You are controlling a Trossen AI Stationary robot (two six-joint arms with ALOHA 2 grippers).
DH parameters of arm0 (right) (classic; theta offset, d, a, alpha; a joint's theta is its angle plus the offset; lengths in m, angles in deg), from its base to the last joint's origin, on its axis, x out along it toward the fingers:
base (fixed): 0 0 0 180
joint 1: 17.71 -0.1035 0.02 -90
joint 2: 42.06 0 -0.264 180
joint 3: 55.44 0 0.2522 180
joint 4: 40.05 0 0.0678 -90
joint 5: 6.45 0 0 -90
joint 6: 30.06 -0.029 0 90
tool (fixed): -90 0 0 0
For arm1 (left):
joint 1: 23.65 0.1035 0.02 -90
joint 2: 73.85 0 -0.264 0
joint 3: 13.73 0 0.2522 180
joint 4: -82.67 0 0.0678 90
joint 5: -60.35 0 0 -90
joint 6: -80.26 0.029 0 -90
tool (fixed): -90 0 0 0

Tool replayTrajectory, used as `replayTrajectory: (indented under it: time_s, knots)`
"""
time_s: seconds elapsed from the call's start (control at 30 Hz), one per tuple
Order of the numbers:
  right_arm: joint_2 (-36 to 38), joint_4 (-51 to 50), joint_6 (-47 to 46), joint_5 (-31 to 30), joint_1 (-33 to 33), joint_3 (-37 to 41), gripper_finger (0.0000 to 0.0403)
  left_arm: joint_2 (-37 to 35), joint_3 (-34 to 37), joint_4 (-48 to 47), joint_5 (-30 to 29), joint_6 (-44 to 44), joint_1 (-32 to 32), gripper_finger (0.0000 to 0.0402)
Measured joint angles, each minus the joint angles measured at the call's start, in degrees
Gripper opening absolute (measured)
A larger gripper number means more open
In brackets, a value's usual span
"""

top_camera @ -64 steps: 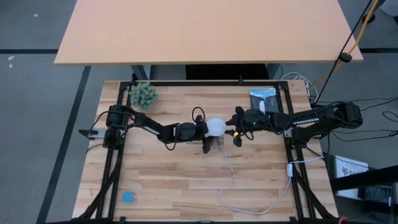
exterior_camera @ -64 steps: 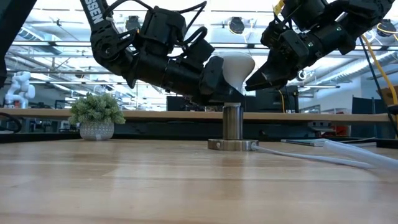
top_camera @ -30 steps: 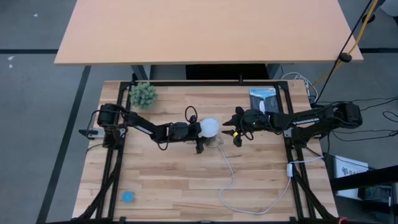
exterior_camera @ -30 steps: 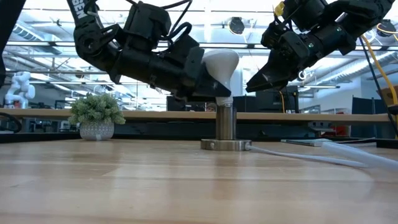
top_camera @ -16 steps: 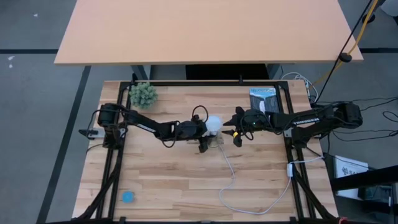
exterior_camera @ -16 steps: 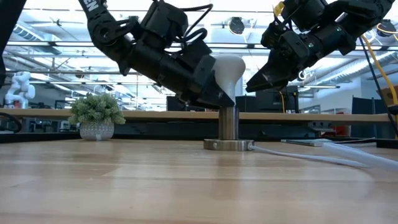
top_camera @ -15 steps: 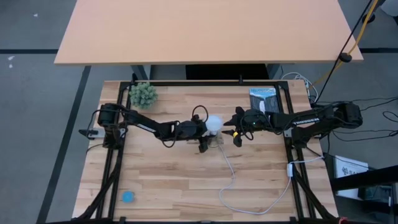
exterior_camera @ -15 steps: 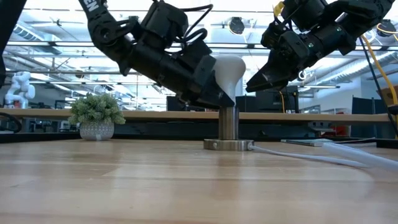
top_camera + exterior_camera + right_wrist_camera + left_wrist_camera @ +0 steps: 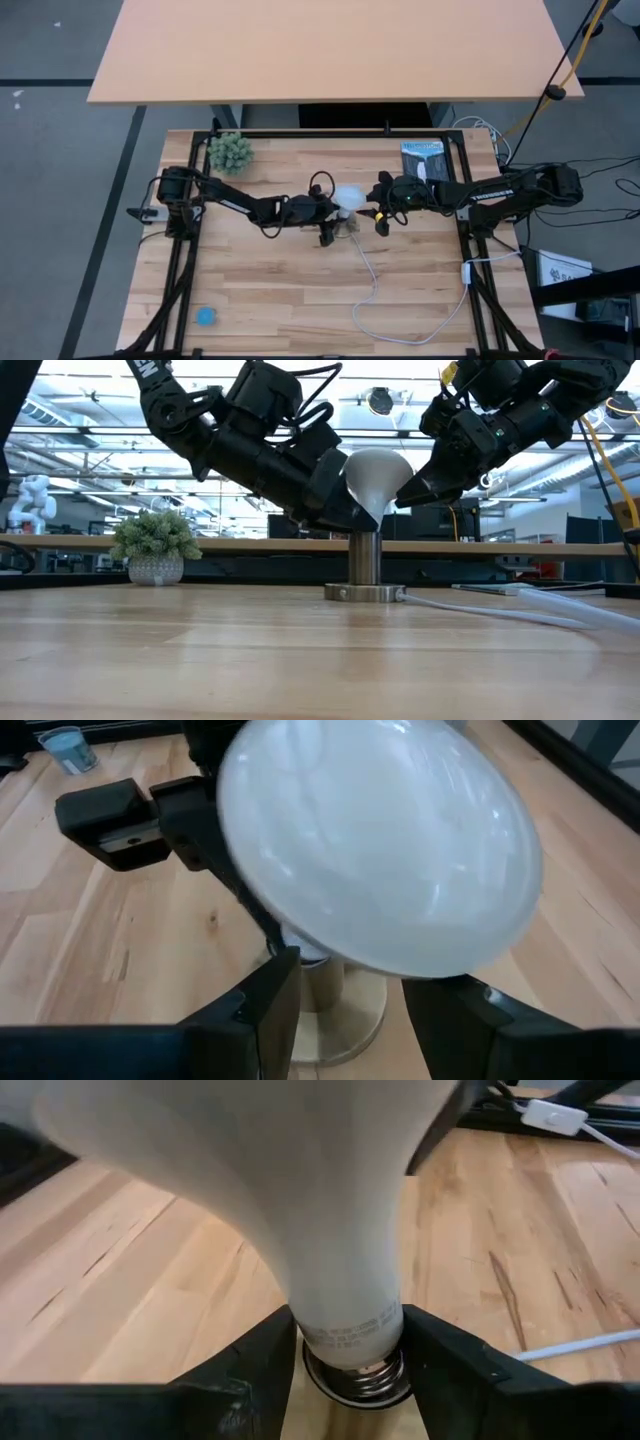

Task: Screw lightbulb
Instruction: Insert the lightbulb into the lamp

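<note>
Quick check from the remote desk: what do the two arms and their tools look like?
Both arms are black and jointed, with loose black cables looping at the wrists. The left tool is a blocky black unit; the right tool tapers to pointed black fingers and shows a yellow spot from above. White lettering runs along the right arm.

Lightbulb (image 9: 330, 1210) neck between jaws

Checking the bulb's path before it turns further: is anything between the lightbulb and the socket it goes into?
Nothing visible. The lightbulb, gripped at its neck by the left hand, already has its screw base at the mouth of the socket.
</note>
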State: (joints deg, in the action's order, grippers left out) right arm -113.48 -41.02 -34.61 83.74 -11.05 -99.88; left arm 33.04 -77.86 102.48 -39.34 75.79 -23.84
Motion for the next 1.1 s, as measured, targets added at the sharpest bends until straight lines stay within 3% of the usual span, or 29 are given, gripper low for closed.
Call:
replayTrajectory:
  time_s: [0.33,0.53,1.1]
  knots:
    - [0.0,1.9,4.0,0.3,0.0,0.0,0.0167,0.0,0.0,2.1,-1.6,5.1,-1.1,0.0179]
    - [0.0,2.5,5.7,4.6,0.0,0.0,0.0167,0.0,0.0,1.5,-1.8,5.3,-1.0,0.0179]
    - [0.0,2.4,6.9,4.4,-1.7,0.0,0.0167,0.0,0.0,0.7,-1.9,7.2,-1.0,0.0179]
